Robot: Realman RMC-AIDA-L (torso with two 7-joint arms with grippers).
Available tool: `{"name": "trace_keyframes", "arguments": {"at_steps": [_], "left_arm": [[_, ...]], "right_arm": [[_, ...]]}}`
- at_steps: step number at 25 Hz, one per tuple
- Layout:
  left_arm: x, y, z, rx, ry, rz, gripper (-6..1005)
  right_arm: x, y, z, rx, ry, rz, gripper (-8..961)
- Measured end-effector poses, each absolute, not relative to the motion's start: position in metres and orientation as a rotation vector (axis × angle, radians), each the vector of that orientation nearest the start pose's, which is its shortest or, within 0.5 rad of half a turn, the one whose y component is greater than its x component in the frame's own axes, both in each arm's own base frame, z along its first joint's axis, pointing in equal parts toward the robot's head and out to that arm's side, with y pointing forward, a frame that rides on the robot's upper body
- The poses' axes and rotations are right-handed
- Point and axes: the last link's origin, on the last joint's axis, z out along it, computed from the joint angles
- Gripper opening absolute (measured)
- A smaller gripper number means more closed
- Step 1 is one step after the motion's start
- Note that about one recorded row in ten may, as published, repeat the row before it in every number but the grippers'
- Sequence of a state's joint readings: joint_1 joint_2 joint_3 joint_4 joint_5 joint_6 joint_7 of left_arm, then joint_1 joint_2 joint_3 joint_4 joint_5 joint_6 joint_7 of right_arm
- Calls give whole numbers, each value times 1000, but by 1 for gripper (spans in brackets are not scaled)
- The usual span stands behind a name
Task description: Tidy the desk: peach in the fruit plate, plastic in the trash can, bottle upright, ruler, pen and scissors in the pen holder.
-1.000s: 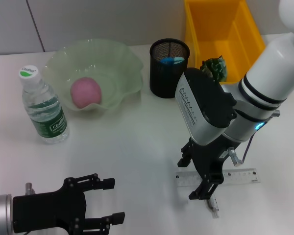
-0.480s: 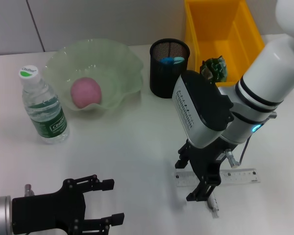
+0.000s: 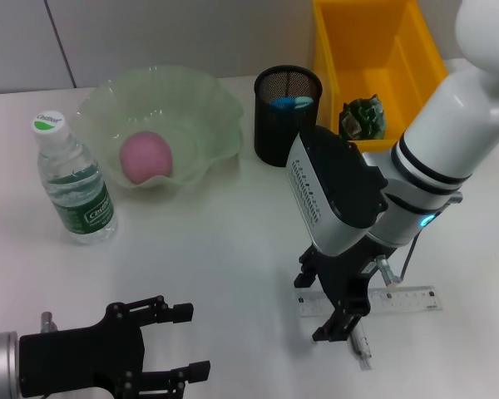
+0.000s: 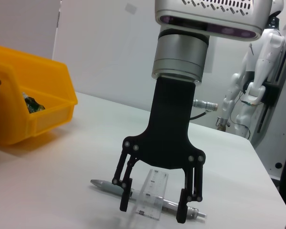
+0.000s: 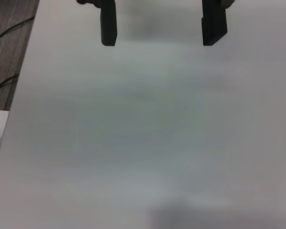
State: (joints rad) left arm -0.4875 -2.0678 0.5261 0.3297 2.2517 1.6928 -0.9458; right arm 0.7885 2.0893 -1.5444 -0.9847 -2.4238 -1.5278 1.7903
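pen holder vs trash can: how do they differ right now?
The pen holder is a black round wire-mesh cup; the trash can is a yellow rectangular solid-walled bin. The pen holder is much the smaller, the trash can wider and longer. The pen holder shows blue scissors handles inside; the trash can holds a crumpled green piece of plastic. Both stand upright and open-topped, side by side at the desk's far edge.

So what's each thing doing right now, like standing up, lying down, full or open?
Bottle: upright, capped.
Peach: in the fruit plate.
Scissors: in the pen holder.
Trash can: holds green plastic.
Ruler: flat on desk.
Pen: lying under ruler.
Right gripper: open, over ruler.
Left gripper: open, idle.
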Motion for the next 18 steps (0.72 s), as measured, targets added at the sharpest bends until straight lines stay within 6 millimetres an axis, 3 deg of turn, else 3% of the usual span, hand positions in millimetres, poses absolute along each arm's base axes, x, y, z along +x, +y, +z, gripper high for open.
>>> {"name": "trace_keyframes", "arguments": {"at_steps": [3, 8, 18], "left_arm": [[-292, 250, -49, -2937, -459, -805, 798], [-292, 250, -48, -2937, -459, -806, 798], [-292, 250, -48, -2936, -459, -805, 798]], "right_arm": [[166, 342, -70, -3171, -154, -697, 799], [167, 342, -70, -3170, -147, -697, 687], [168, 344, -72, -3168, -138, -704, 619]]}}
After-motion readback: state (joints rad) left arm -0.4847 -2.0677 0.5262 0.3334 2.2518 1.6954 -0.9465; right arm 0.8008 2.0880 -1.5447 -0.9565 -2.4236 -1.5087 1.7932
